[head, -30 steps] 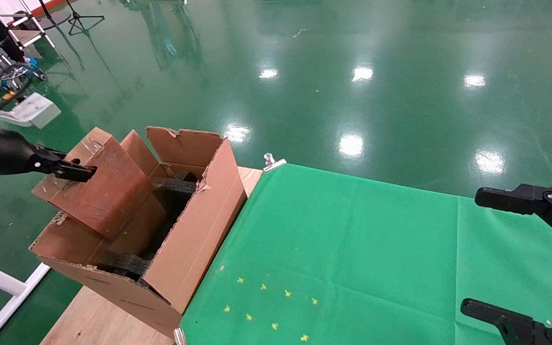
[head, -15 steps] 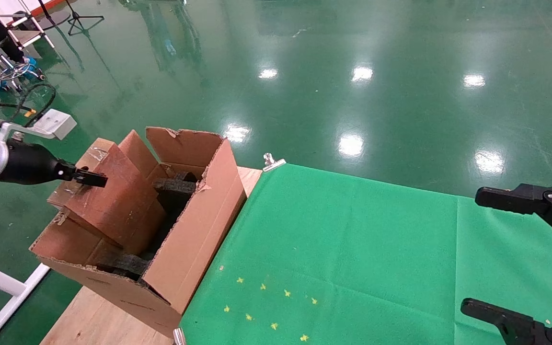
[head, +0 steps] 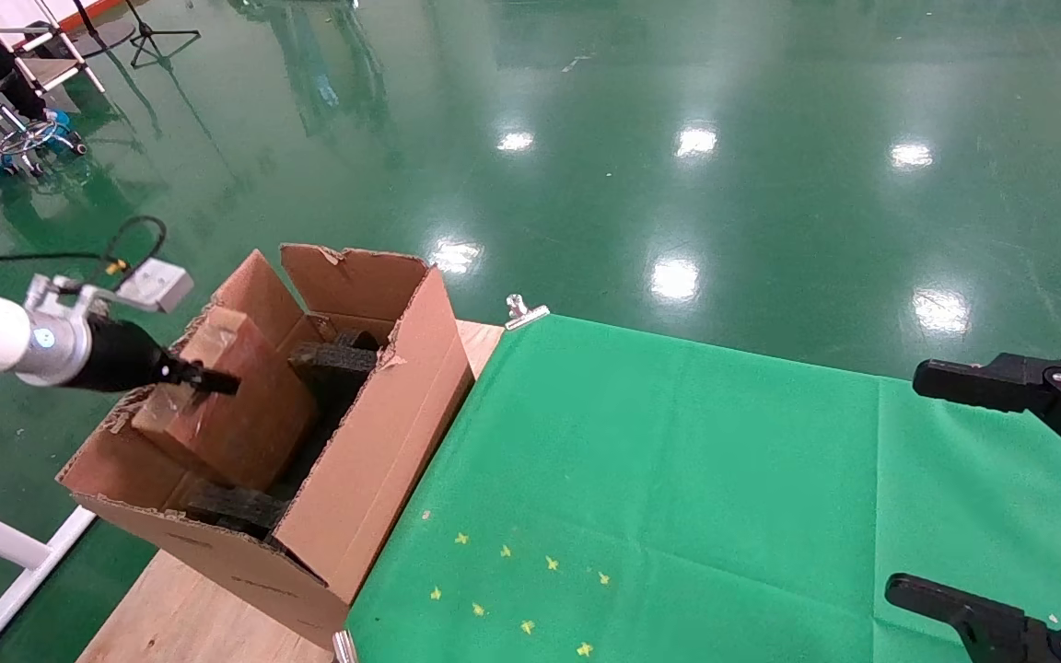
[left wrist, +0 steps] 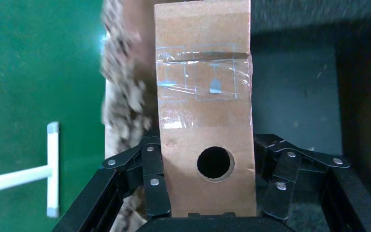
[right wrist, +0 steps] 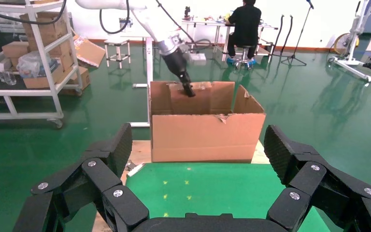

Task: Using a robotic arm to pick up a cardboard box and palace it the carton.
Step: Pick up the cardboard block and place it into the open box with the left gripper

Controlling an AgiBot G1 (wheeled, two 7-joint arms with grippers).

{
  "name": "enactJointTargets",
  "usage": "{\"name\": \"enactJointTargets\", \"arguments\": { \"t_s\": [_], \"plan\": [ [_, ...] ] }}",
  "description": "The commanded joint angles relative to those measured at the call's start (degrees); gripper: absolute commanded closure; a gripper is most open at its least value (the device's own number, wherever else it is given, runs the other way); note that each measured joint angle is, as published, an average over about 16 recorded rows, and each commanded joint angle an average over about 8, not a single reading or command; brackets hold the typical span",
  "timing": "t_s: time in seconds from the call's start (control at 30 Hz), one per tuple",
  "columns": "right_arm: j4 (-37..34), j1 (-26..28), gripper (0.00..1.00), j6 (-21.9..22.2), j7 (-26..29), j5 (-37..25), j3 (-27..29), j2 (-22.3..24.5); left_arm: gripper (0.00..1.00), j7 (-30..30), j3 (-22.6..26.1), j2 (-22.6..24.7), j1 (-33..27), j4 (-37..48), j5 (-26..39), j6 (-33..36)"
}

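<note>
One cardboard box [head: 234, 405], clamped in the left gripper [head: 182, 377] jaws, has sunk lower into the carton [head: 374, 442].

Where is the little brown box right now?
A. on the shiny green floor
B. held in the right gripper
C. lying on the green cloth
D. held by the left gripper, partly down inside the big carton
D: the left gripper clamps the little box, already low between the carton walls.
</note>
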Motion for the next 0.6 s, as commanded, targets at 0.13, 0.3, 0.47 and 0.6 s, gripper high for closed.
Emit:
{"name": "enactJointTargets", "arguments": {
  "t_s": [0.13,0.3,0.47,0.6],
  "plan": [
    [0.00,0.00,0.00,0.00,0.00,0.00,0.00,0.00,0.92,-0.51,0.41,0.75,2.23,0.22,0.61,-1.26],
    [-0.01,0.00,0.00,0.01,-0.01,0.01,0.00,0.00,0.30,-0.99,0.62,1.15,3.52,0.22,0.79,-2.67],
    [-0.01,-0.01,0.00,0.02,-0.01,0.01,0.00,0.01,0.00,-1.03,0.76,1.35,4.03,0.16,0.94,-3.30],
    [-0.01,-0.01,0.00,0.02,-0.01,0.01,0.00,0.01,0.00,-1.03,0.74,1.27,3.86,0.13,0.98,-3.13]
  ]
}}
